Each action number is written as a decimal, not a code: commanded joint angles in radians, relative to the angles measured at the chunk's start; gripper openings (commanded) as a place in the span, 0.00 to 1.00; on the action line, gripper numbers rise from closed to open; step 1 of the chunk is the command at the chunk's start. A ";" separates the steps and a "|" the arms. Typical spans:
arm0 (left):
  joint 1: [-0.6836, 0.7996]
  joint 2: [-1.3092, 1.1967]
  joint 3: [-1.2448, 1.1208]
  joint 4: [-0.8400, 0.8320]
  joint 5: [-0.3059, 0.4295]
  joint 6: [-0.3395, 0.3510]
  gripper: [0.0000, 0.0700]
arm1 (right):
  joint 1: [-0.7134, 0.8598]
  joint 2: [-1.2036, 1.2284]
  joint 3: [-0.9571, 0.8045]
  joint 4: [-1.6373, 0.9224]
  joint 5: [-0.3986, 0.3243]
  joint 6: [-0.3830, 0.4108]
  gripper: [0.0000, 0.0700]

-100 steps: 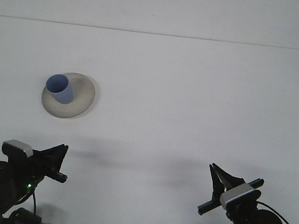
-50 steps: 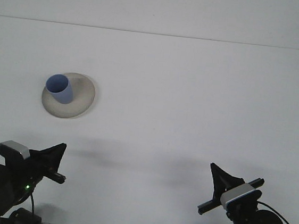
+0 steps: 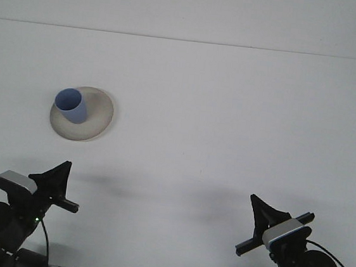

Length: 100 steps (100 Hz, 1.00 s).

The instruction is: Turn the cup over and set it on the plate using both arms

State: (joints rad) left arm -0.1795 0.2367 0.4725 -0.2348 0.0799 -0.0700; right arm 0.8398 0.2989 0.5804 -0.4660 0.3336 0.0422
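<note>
Cup (image 3: 70, 105): blue, it stands upright with the open mouth up, on the left part of the plate.
Plate (image 3: 96, 120): round, pale grey, it lies flat on the table on the left side, well apart from both hands.
Table (image 3: 230, 126): white and plain; soft shadows of the arms fall on it near the lower edge.
Left hand (image 3: 55, 181): low at the bottom left, near the table edge, below the plate. It holds nothing. Its fingers are almost shut, and only a dark pointed shape shows.
Right hand (image 3: 261, 219): low at the bottom right, far from the cup. It holds nothing; its fingers are almost shut too.
</note>
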 commanded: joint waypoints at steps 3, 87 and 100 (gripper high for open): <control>0.032 -0.067 -0.148 0.128 -0.079 0.083 0.02 | 0.011 0.002 0.008 0.010 0.001 0.009 0.01; 0.088 -0.234 -0.459 0.266 -0.243 0.061 0.02 | 0.011 0.002 0.008 0.010 0.001 0.009 0.01; 0.088 -0.234 -0.459 0.266 -0.243 0.061 0.02 | 0.011 0.002 0.008 0.010 0.001 0.009 0.01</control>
State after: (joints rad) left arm -0.0921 0.0044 0.0334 0.0208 -0.1585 -0.0017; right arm 0.8398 0.2989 0.5804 -0.4660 0.3340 0.0422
